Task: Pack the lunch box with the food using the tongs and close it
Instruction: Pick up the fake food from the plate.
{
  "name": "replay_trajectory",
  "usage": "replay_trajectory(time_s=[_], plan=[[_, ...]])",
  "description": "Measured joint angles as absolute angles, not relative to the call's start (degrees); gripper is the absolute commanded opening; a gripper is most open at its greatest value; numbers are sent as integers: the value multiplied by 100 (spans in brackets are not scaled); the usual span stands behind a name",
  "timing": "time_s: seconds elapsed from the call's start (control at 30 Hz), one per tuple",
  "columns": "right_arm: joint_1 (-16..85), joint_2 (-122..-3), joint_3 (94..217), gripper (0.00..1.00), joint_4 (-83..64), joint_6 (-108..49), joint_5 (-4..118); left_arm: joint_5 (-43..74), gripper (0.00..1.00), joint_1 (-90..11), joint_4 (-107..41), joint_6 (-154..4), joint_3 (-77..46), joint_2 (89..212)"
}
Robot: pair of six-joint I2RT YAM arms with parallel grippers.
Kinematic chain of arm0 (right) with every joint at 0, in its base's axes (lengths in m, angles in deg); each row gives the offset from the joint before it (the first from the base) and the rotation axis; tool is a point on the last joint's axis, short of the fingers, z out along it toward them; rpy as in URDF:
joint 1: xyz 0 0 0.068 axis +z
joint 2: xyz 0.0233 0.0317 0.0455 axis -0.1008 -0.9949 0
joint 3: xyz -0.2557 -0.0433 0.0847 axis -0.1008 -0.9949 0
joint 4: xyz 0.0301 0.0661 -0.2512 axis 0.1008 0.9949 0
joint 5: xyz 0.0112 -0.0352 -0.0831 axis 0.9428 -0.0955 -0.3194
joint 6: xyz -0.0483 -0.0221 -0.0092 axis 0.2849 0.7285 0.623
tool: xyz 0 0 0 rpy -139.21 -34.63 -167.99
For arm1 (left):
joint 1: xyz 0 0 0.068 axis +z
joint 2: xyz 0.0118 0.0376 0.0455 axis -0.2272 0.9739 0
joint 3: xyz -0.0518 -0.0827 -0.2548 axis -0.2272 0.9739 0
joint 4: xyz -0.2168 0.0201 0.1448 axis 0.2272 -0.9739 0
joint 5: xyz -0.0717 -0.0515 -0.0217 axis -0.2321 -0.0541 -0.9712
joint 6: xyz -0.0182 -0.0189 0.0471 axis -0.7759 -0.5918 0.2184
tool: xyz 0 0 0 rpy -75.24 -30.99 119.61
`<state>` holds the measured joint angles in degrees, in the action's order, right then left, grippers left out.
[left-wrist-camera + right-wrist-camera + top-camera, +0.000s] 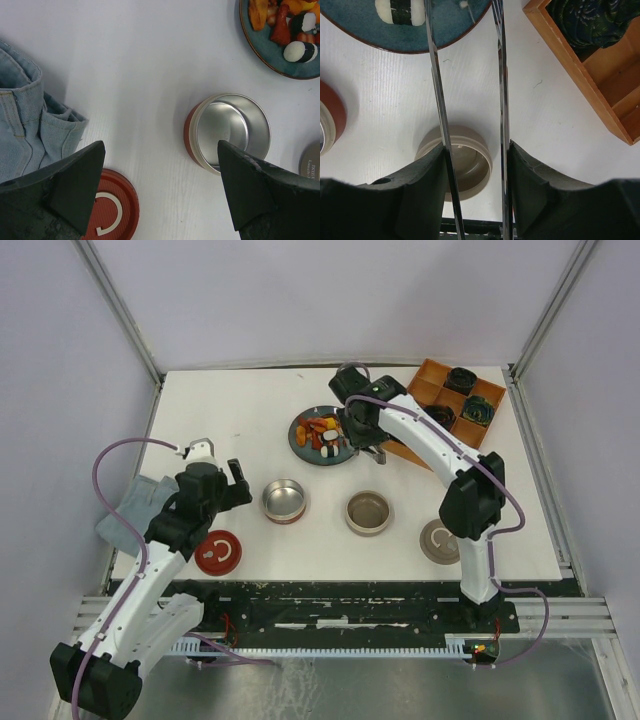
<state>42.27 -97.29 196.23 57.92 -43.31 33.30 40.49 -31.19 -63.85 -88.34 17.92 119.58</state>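
Observation:
The food [325, 433] lies as small orange, red and white pieces on a dark blue plate [302, 446]. My right gripper [365, 440] hovers at the plate's right edge, closing on the tongs [436, 75]. Their two silver arms run between my fingers [422, 190] toward the plate [405, 42], standing apart; the tips are out of view. The lunch box is two open round tins, a steel one with a red base [284, 501] and a beige one [369, 512]. My left gripper [161, 150] stands open and empty over the table, between the red lid [112, 210] and the steel tin [232, 132].
A red lid [218, 552] and a beige lid [438, 540] lie near the front edge. A wooden tray [430, 375] holding dark coiled rosettes sits at the back right. Folded denim cloth [135, 510] lies at the left edge beside my left arm.

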Motion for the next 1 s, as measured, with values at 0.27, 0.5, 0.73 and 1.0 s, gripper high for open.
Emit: replay_trajectory(time_s=[0.27,0.5,0.73,1.0], plan=[[4225,-10254,19632,54,5784,-4418,3310,4045,99,-3119,-6404,-8889,1792,11947],[4219,-10405,19664,53,5751,-4438,3234,3782,99,-3119,-6369,-8889,1834,12015],[4157,-10413,19667,53,5604,-4471,3208,3092,98,-3119,-6249,-8882,1836,12533],[4052,-10488,19667,52,5454,-4469,3369,2644,91,-3124,-6284,-8882,1832,13315]])
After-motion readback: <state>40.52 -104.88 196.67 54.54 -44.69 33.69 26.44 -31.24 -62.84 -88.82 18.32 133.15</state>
